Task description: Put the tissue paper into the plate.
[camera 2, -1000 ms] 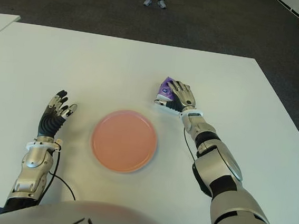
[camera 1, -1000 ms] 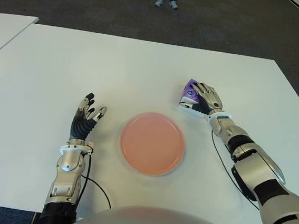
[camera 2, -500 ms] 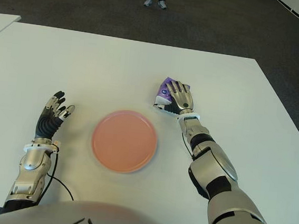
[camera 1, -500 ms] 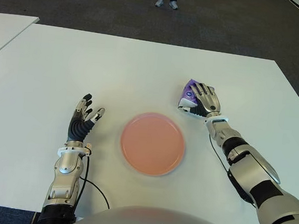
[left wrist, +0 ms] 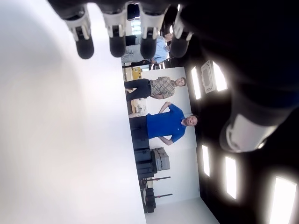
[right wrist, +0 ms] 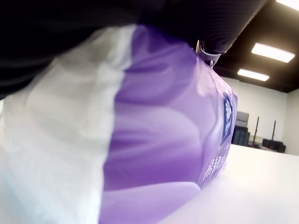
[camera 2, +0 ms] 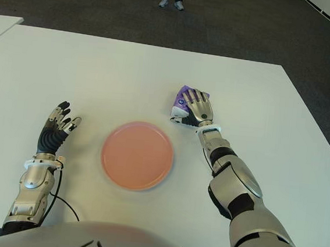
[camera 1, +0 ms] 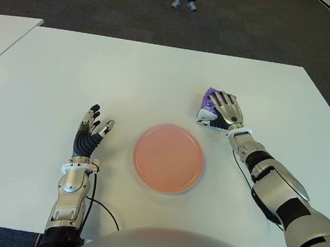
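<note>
right hand [camera 1: 227, 108]: laid palm-down over the tissue pack, fingers draped across its top and curled round it, so it's got a hold of it
tissue pack [camera 1: 208, 104]: purple and white plastic-wrapped packet, sitting on the table under the right hand; the right wrist view is basically filled with its crinkly purple wrapper [right wrist: 163, 126] pressed right against the palm
where the pack is: on the table, off to the robot's right of the plate and a little further out, close to it but not touching
plate [camera 1: 168, 157]: round, pinkish-orange, nothing in it, in the middle of the near part of the table
left hand [camera 1: 90, 132]: to the left of the plate, well apart from it, fingers stretched out and loose, holding nothing
left fingertips [left wrist: 84, 46]: in the left wrist view, lined up straight with the room and people standing in it beyond them
table [camera 1: 128, 79]: big white top
background: dark carpet past the far edge, a few people's feet [camera 1: 182, 1] standing there
</note>
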`<state>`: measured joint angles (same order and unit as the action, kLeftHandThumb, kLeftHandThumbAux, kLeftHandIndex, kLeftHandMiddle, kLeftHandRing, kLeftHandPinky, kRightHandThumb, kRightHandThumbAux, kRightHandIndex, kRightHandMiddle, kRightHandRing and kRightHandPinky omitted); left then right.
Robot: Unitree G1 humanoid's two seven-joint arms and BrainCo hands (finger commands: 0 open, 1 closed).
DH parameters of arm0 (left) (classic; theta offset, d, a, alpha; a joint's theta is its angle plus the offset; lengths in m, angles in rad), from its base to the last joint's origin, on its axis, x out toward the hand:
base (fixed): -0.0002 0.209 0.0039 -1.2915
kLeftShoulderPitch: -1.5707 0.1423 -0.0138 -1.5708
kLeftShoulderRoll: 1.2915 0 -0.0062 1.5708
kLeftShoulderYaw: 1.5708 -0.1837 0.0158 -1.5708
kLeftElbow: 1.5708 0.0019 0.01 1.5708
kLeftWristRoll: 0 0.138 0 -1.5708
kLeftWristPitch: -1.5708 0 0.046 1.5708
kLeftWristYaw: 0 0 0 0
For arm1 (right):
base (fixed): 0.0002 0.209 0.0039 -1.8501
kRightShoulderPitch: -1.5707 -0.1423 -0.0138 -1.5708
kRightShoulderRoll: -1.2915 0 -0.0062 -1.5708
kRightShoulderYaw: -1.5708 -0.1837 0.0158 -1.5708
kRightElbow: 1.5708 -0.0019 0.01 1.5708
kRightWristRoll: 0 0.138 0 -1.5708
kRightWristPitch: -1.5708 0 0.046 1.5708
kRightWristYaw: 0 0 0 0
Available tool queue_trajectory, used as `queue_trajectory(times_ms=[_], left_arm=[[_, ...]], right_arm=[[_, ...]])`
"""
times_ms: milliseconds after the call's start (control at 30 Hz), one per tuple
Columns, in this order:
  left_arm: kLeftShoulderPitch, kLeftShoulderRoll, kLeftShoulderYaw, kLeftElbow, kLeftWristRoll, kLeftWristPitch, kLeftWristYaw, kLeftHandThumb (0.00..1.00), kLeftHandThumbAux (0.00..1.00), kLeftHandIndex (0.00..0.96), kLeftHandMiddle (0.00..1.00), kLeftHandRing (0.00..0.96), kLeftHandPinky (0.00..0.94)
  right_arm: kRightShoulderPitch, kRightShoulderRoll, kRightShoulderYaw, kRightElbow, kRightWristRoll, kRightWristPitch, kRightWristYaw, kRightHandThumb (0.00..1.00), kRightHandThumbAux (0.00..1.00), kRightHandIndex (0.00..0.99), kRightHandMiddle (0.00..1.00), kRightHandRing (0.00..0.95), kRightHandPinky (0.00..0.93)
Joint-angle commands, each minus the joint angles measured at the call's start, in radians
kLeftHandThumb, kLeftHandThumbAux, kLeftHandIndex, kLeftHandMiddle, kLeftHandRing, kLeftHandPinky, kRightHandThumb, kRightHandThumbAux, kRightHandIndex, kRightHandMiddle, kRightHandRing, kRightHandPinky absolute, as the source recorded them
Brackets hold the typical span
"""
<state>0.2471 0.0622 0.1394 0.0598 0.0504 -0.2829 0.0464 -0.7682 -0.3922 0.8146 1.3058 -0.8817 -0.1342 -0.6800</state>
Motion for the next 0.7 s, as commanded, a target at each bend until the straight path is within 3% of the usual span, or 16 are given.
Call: queue_trajectory(times_ms=[33, 367, 700], left_arm=[[0.008, 0.007, 0.002, 0.019, 0.007, -0.001, 0.007, 0.0, 0.563, 0.0, 0.0, 0.0, 0.0], [0.005, 0.012, 0.008, 0.029, 0.001, 0.001, 0.005, 0.0, 0.567, 0.0, 0.0, 0.0, 0.0], [0.003, 0.021, 0.008, 0.047, -0.001, -0.021, -0.003, 0.0, 0.567, 0.0, 0.0, 0.0, 0.0]], right_arm=[[0.133, 0.023, 0.082, 0.076, -0.084, 0.009, 0.082, 0.534, 0.196, 0.0, 0.0, 0.0, 0.0], [0.126, 0.023, 0.212, 0.083, -0.196, 0.126, 0.007, 0.546, 0.235, 0.0, 0.0, 0.0, 0.0], [0.122, 0.022, 0.224, 0.084, -0.167, 0.118, 0.005, 0.57, 0.24, 0.0, 0.0, 0.0, 0.0]])
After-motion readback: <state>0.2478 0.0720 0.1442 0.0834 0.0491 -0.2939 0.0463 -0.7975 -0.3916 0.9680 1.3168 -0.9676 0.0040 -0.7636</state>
